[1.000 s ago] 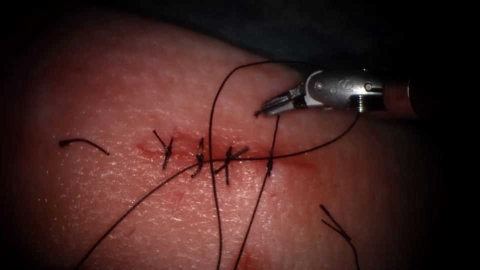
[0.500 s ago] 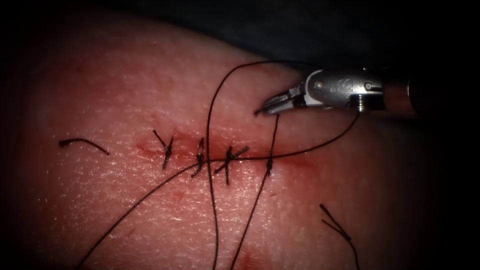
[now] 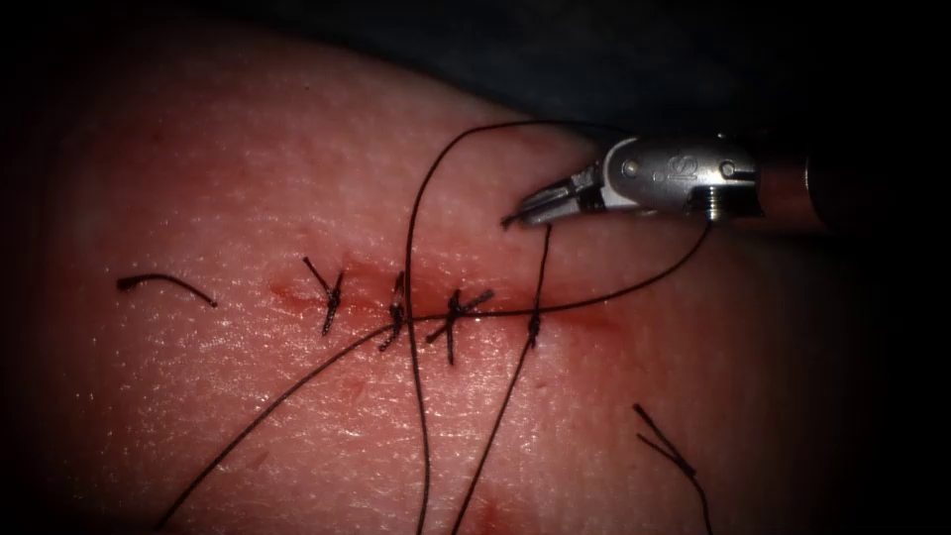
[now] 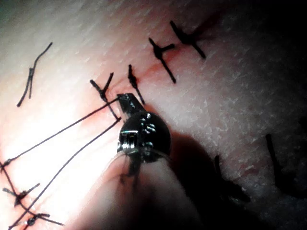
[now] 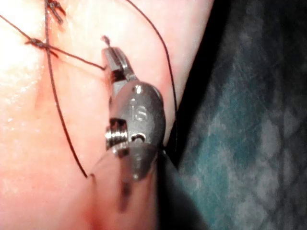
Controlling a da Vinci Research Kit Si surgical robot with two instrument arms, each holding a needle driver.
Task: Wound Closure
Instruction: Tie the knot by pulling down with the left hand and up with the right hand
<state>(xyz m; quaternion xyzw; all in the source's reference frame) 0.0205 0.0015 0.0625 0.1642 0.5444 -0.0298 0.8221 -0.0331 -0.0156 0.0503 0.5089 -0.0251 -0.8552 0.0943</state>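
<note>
Far left of the tool, well apart from it, a short curved black cut end of thread point(image 3: 163, 284) lies loose on the pale pink pork-belly tissue point(image 3: 248, 178). The reddish horizontal cut point(image 3: 287, 294) runs from there toward the tool, passing below its tips. Four black knotted stitches cross the cut:
- first stitch point(image 3: 329, 295), farthest from the tool
- second stitch point(image 3: 396, 312)
- third stitch point(image 3: 454, 317)
- fourth stitch point(image 3: 535, 322), directly under the tips

The long black suture thread point(image 3: 546, 267) climbs from the fourth stitch straight up into the jaws. Below that stitch the strand runs on toward the lower edge. One loop arcs up and over left of the tips, then drops down across the cut. Another strand sweeps from under the tool body leftward along the cut and off to the lower left.

The silver right tool point(image 3: 540, 210) comes in from the right above the cut. Its jaws are narrow, clamped on the thread near its end, with a short tail poking out left of the tips. The right wrist view shows the same grip point(image 5: 109, 52), and the left tool appears in the left wrist view point(image 4: 127, 101), holding thread away from the fourth stitch.

Thin red fluid point(image 3: 594, 322) stains the tissue below the tool. A forked black cut thread piece point(image 3: 669, 451) lies well below it.
</note>
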